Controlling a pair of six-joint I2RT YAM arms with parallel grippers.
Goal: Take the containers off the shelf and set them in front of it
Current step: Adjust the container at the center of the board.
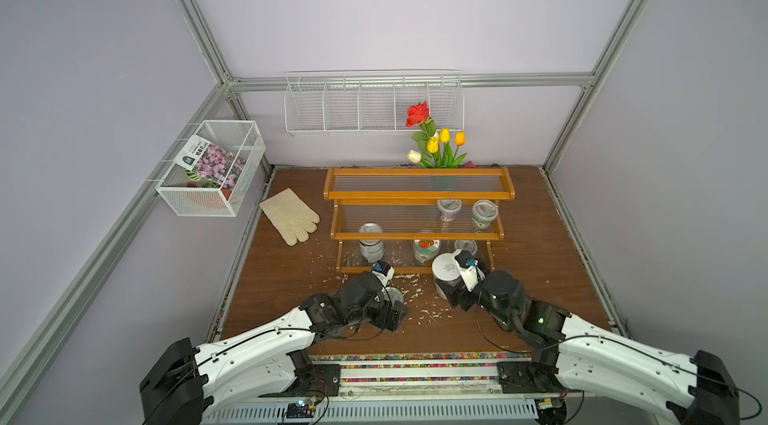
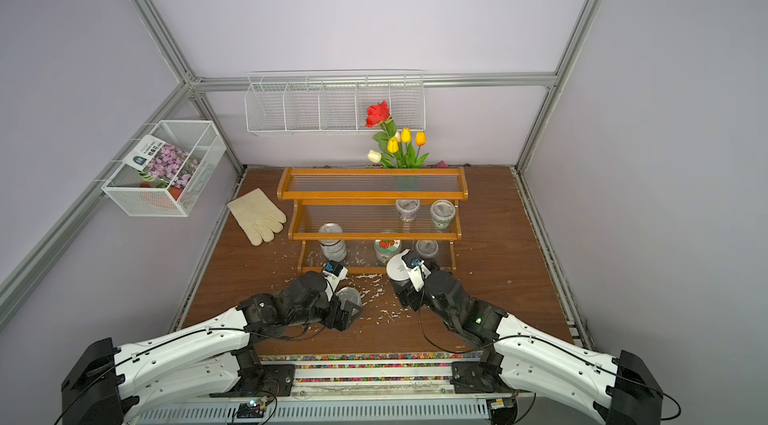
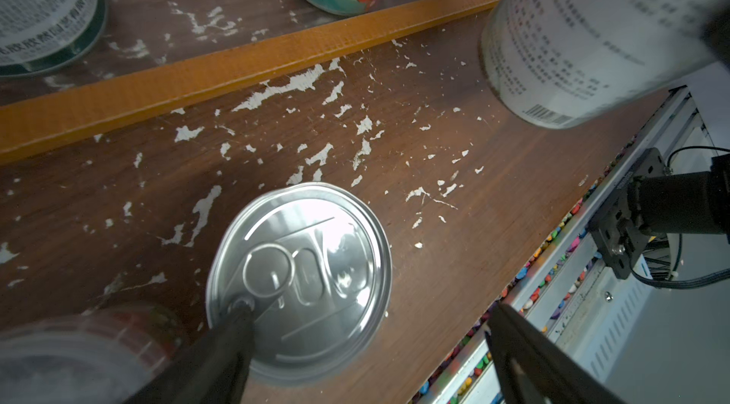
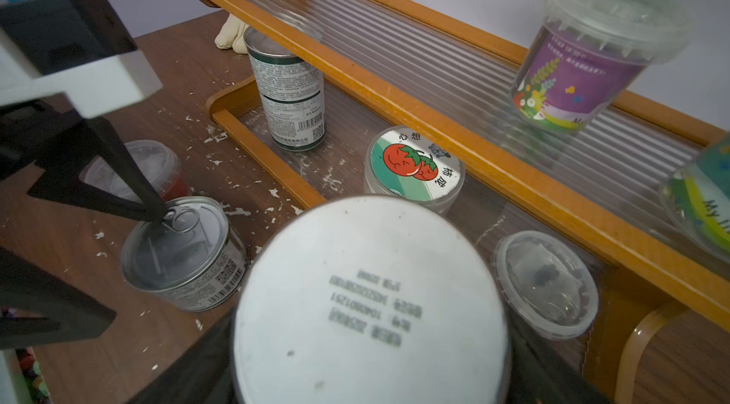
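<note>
The left gripper (image 3: 369, 309) is spread wide over the short tin (image 3: 300, 283) on the surface (image 1: 540, 277) in front of the shelf (image 1: 417, 195), one fingertip (image 3: 237, 313) touching its lid. The right gripper (image 1: 446, 292) clamps the white-lidded jar (image 4: 367, 295) beside the bottom tier.

Shelf (image 1: 419, 195) stands at table (image 1: 540, 260) rear. Middle tier, right: two cups (image 1: 449, 209). Bottom tier: tin (image 1: 370, 243), jar (image 1: 426, 250). Glove (image 1: 291, 215) lies left of shelf.

5 cntrs (image 1: 370, 242) on shelf (image 1: 417, 195); white-lid jar (image 1: 444, 270) tilted
</note>
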